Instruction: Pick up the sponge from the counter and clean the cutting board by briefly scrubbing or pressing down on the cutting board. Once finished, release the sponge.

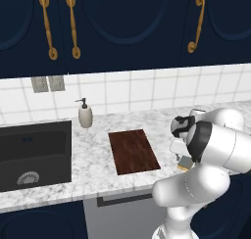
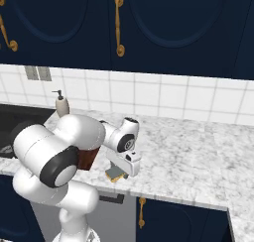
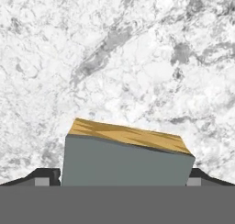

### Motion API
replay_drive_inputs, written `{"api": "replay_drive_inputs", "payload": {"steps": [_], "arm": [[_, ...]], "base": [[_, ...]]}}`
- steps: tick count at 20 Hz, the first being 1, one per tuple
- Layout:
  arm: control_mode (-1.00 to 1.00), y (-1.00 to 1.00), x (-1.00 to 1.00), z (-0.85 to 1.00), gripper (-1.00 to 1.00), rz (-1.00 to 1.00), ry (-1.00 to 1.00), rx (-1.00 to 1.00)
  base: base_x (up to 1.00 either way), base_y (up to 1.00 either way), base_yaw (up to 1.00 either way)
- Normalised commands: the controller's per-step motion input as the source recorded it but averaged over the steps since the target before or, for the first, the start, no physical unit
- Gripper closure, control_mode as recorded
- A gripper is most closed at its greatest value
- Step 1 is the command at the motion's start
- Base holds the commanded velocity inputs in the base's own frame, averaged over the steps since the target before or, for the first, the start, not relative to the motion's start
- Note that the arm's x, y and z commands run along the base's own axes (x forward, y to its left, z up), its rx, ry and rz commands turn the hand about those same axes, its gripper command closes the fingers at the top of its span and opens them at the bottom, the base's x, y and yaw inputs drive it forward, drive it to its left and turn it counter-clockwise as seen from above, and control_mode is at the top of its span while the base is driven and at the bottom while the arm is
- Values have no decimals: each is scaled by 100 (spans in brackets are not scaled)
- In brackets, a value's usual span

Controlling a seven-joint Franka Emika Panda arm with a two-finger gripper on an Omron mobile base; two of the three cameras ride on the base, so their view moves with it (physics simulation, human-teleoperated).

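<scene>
Marbled white-and-grey counter (image 3: 137,58) spreads out under your gripper (image 3: 124,175), and between its two dark fingertips (image 3: 43,176) sits the sponge (image 3: 124,159), grey face toward the camera and yellow layer on the far side. You have the tips pressed against its two ends, pinching it. From the left base camera the sponge (image 1: 185,163) shows just below the hand, over the front part of the counter (image 1: 98,184). The cutting board (image 1: 133,151) lies flat, well off to the gripper's left and not touching the sponge. Beyond the board you can see a soap bottle (image 1: 85,114) by the tiled wall, and farther left the black sink (image 1: 34,155).
</scene>
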Motion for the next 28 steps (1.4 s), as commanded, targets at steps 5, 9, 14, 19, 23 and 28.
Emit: {"api": "replay_drive_inputs", "payload": {"steps": [5,9,14,19,23,28], "arm": [[-100,0,0,0,100,-3,0,0],[-100,0,0,0,100,-2,0,0],[-100,0,-2,7,100,0,-1,0],[-100,51,-6,80,100,10,-15,-5],[-100,99,19,50,100,8,-9,-12],[-100,100,45,3,100,4,-3,-11]], "base": [[0,0,0],[0,0,0],[0,0,0],[0,0,0],[0,0,0],[0,0,0]]}}
